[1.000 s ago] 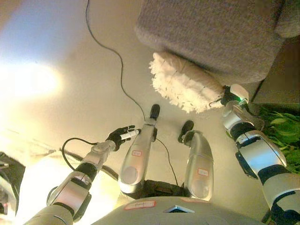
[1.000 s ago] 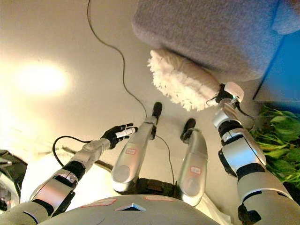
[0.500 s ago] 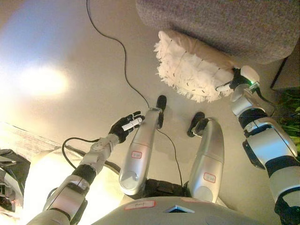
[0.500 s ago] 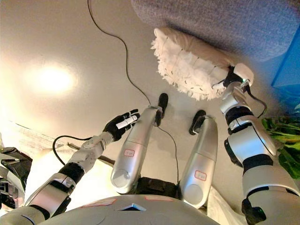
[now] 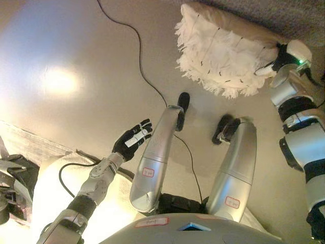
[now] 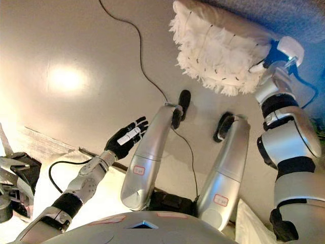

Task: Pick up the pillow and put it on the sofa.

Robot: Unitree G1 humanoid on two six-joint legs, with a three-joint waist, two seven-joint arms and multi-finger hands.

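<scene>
Now rides higher and larger in view than a second ago: white fringed pillow (image 5: 226, 56), lying on the floor with the right robot hand at its right end, pressed up against the grey sofa (image 5: 299, 15) front at the top edge. Cannot tell how the right fingers sit; buried behind the pillow's end. Whole scene shifted too, so that rise belongs to the camera, though pillow against sofa reads closer than before. Left robot hand (image 5: 131, 142) hangs low over the floor (image 5: 61, 61), fingers spread and relaxed, holding nothing. Judged from this: lift not yet under way, pillow not yet resting on the seat; still needs raising over the sofa's edge.
</scene>
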